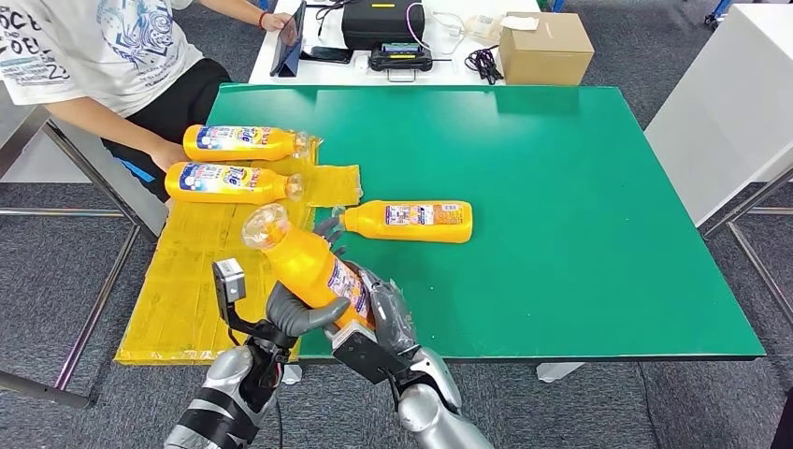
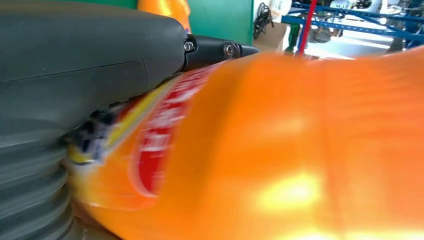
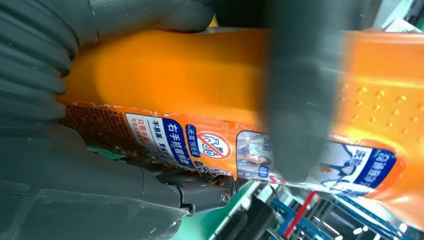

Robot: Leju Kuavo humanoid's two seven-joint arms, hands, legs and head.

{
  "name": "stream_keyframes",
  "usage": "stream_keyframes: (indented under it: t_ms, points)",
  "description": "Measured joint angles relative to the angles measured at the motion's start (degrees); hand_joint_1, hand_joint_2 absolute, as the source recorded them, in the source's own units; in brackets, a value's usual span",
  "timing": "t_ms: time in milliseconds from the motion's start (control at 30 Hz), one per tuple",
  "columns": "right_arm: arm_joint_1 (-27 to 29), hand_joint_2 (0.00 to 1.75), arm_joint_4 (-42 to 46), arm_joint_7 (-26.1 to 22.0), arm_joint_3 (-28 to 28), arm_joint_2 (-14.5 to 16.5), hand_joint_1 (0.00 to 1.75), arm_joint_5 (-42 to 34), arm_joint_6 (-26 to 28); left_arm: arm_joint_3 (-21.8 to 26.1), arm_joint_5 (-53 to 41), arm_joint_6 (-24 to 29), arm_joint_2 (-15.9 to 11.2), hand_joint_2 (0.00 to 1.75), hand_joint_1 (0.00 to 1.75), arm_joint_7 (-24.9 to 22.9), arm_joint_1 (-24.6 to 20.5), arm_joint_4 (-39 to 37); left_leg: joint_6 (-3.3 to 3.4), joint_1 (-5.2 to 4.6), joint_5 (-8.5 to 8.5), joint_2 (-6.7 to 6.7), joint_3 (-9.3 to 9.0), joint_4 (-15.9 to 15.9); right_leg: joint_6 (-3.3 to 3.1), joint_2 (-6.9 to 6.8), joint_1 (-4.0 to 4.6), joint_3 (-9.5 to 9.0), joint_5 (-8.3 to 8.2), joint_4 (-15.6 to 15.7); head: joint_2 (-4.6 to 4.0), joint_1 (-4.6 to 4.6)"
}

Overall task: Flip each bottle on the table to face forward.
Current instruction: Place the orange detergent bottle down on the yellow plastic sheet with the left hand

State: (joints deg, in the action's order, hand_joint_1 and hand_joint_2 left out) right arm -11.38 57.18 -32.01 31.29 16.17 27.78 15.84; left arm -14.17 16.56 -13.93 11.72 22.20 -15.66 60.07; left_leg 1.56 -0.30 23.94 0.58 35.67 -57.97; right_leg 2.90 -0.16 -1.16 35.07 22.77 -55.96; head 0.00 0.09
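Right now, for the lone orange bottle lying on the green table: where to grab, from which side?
Grip the orange bottle across its labelled mid-body, coming from above. It lies flat, cap pointing toward the yellow mat, broad sides exposed; the neck looks too narrow for a secure hold.

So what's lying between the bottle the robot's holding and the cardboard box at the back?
In the head view, another orange bottle lies on the green table between them.
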Motion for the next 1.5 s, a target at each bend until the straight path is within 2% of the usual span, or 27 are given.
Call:
stream_keyframes:
  t_ms: [167,200,300,333,467,567,800,933,1100,1233,1367,1500]
  points:
    - [-0.06,1.75,-2.10,-0.03,0.04,-0.02,1.75,-0.02,0.31,0.33,0.51,-1.34,-0.21,1.75,0.00,-0.46,-0.61,0.01,0.00,0.01,0.00,-0.01,0.00,0.00,0.00,0.01,0.01,0.00,0.00,-0.01,0.00,0.00]
    - [-0.07,1.75,-2.38,-0.03,0.04,-0.02,1.75,-0.02,0.32,0.38,0.54,-1.46,-0.23,1.75,0.17,-0.50,-0.68,0.01,0.00,0.01,0.00,-0.01,0.00,0.00,0.00,0.01,0.01,0.01,0.00,-0.01,0.00,0.00]
    - [-0.08,1.75,-3.00,-0.02,0.03,-0.02,1.75,-0.03,0.60,0.49,0.84,-2.94,-0.37,1.75,1.48,-0.80,-0.76,0.01,0.00,0.01,0.00,-0.01,0.01,0.00,0.00,0.01,0.00,0.01,0.00,0.00,0.00,0.01]
    - [-0.08,1.75,-3.11,-0.02,0.02,-0.02,1.75,-0.04,0.78,0.50,1.00,-3.90,-0.42,1.75,1.75,-0.92,-0.76,0.01,0.00,0.00,0.00,-0.01,0.01,0.00,0.00,0.01,0.00,0.01,0.00,0.00,0.00,0.01]
    - [-0.05,1.75,-3.22,-0.58,-0.22,-0.02,1.75,-0.26,1.42,0.10,1.94,-9.71,-0.93,1.75,1.75,-1.34,-0.68,-0.01,0.00,0.00,0.00,-0.01,0.01,0.00,0.00,0.01,0.00,0.00,0.00,0.00,0.00,0.01]
    - [0.17,1.75,-3.11,-0.87,-0.38,0.00,1.75,-0.19,2.22,-1.00,1.14,-11.99,-1.52,1.75,1.75,-1.47,-0.55,0.04,0.00,0.00,0.00,0.00,0.01,0.00,0.00,0.01,0.00,0.00,0.00,-0.01,0.00,0.00]
    - [1.38,1.75,-2.10,-0.50,-1.01,-0.05,1.75,0.15,4.29,-3.60,0.33,-12.43,-2.67,1.75,1.75,-2.34,-0.64,0.58,0.00,0.01,0.00,0.00,0.01,0.00,0.00,0.01,0.00,0.00,0.00,-0.01,0.00,0.01]
    - [1.96,1.75,-1.23,-0.08,-1.45,-0.09,1.45,0.40,5.52,-4.53,0.44,-12.33,-3.26,1.75,1.75,-3.28,-0.68,0.85,0.00,0.00,0.00,0.01,0.02,0.00,0.00,0.01,0.00,-0.01,0.00,-0.01,0.00,0.01]
    - [2.27,1.75,-0.52,0.49,-2.14,-0.07,1.45,0.84,6.50,-5.01,0.40,-11.63,-3.48,1.75,1.75,-3.75,-0.68,1.05,0.00,0.00,0.00,0.01,0.02,0.00,0.00,0.01,0.00,-0.01,0.00,-0.01,0.00,0.02]
    - [2.40,1.75,-0.32,0.61,-2.18,-0.06,0.03,0.90,6.66,-5.27,0.38,-11.38,-3.49,1.75,1.75,-3.81,-0.68,1.17,0.00,0.00,0.00,0.01,0.02,0.00,0.00,0.01,0.00,-0.01,0.00,-0.01,0.00,0.01]
    - [2.56,0.00,-0.07,0.91,-2.28,0.07,0.00,1.82,8.26,-5.56,0.05,-9.09,-3.49,1.75,1.75,-4.14,-0.39,1.40,0.00,0.01,0.00,0.01,0.03,0.00,0.00,0.00,0.00,-0.01,0.00,-0.01,0.00,0.01]
    - [3.03,0.00,1.38,1.74,-2.47,0.10,0.00,3.59,11.52,-5.44,-2.77,-3.04,-3.33,1.75,1.75,-2.84,0.49,2.75,0.00,0.00,0.00,0.02,0.05,0.00,0.00,-0.01,0.00,0.00,0.00,-0.01,0.00,0.02]
